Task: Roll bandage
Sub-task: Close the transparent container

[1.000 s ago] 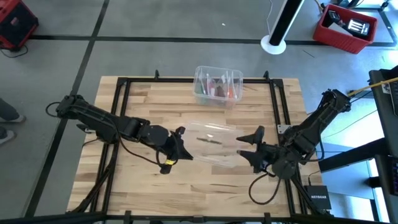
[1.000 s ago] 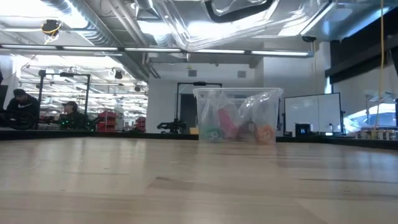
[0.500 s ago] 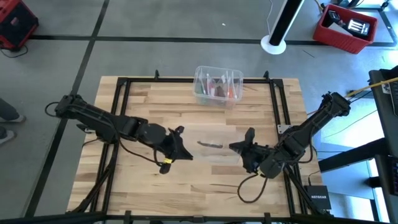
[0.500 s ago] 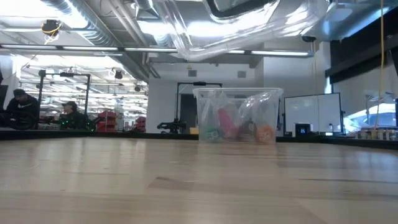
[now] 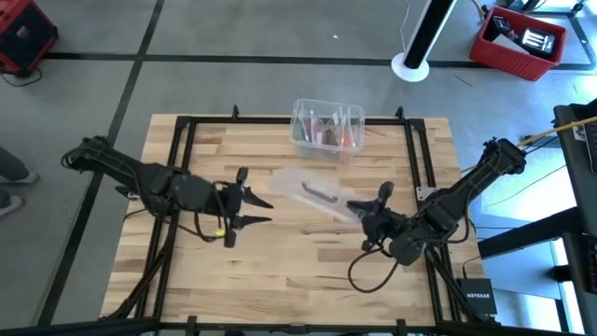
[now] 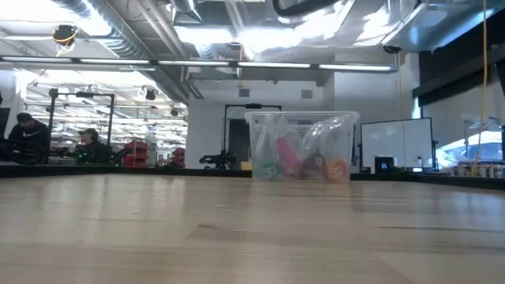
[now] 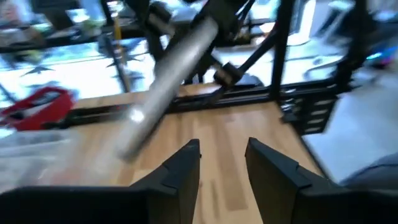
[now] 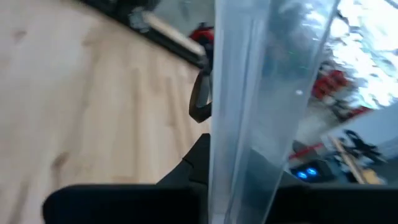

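Overhead, the right gripper (image 5: 366, 207) is clamping one end of a stiff clear plastic lid (image 5: 312, 193), which is hanging above the middle of the pale wooden table (image 5: 280, 280) with a small dark shape showing through it; whether that is the bandage cannot be told. The left gripper (image 5: 256, 210) is sitting apart from the lid's other end, fingers spread and holding nothing. A clear plastic box (image 5: 326, 126) of coloured items is standing near the table's far edge. At table height, the box (image 6: 301, 147) is sitting upright and the lid (image 6: 316, 20) is glinting at the upper edge. Through the left wrist camera, two dark fingers (image 7: 183, 168) are standing parted over bare wood. Through the right wrist camera, the lid (image 8: 261, 93) is rising straight from the pinched jaws.
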